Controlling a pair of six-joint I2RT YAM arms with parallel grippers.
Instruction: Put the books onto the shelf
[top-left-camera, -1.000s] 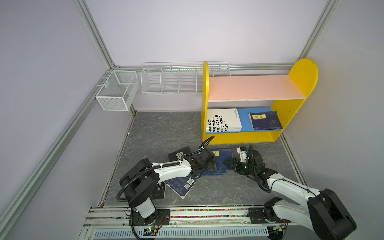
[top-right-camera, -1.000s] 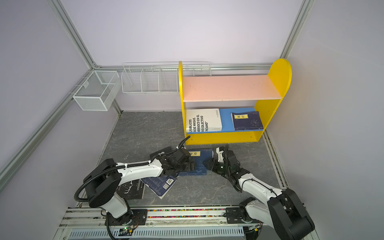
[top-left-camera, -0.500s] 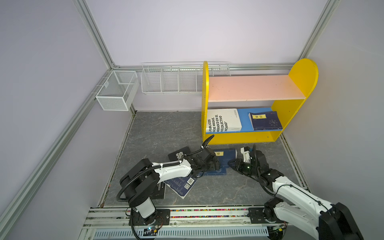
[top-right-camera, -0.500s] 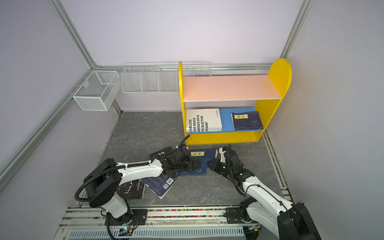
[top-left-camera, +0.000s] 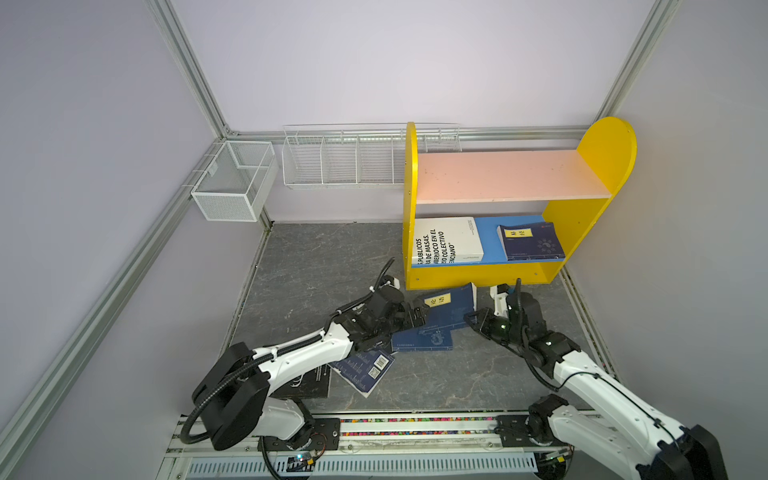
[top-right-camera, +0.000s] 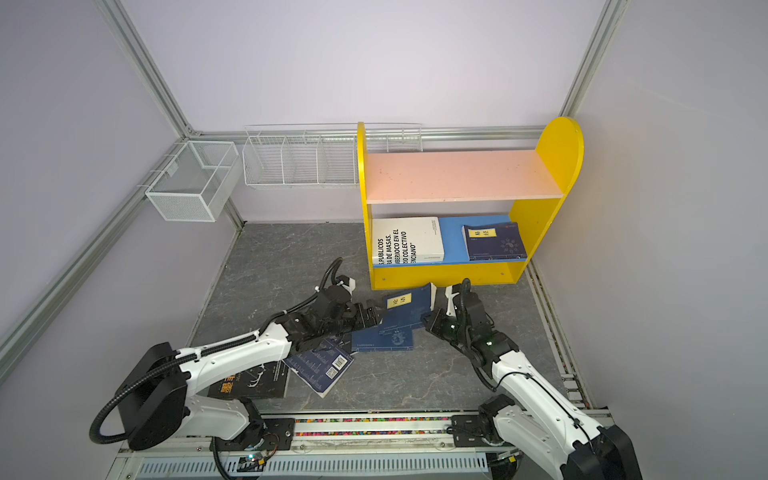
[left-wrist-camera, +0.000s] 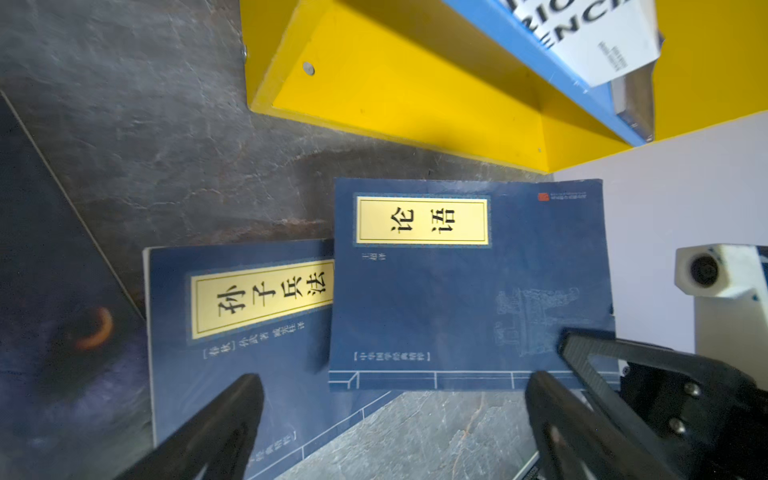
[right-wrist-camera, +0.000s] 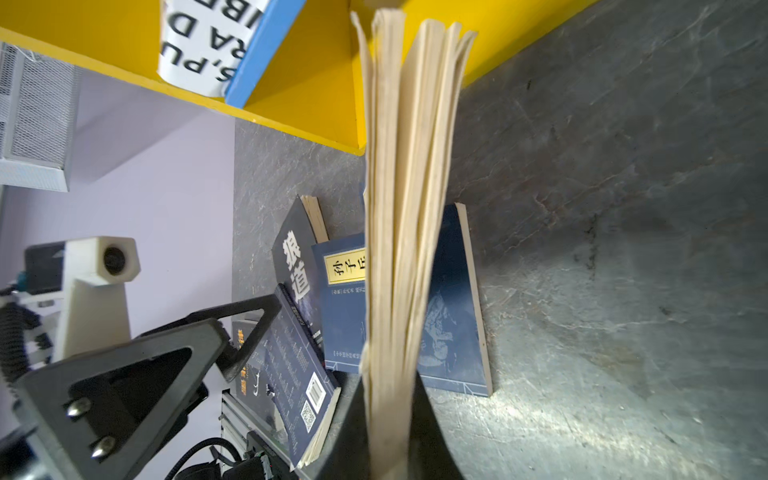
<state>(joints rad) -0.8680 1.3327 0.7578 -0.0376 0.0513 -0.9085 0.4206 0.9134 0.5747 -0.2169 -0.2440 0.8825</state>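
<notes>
I work in a robot lab's test cell: bare lilac panels (top-left-camera: 374, 62) framed in aluminium profiles (top-left-camera: 188, 70), my two arms (top-left-camera: 307, 357) bolted to a mounting rail (top-left-camera: 415, 440)

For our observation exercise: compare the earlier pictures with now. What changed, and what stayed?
The right claw closed on the navy book, lifting its page edge off the floor. The left claw stayed open beside it; the shelf looks unchanged.

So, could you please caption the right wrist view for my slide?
Right claw shut on a book by its fanned pages, shelf close by.
</notes>
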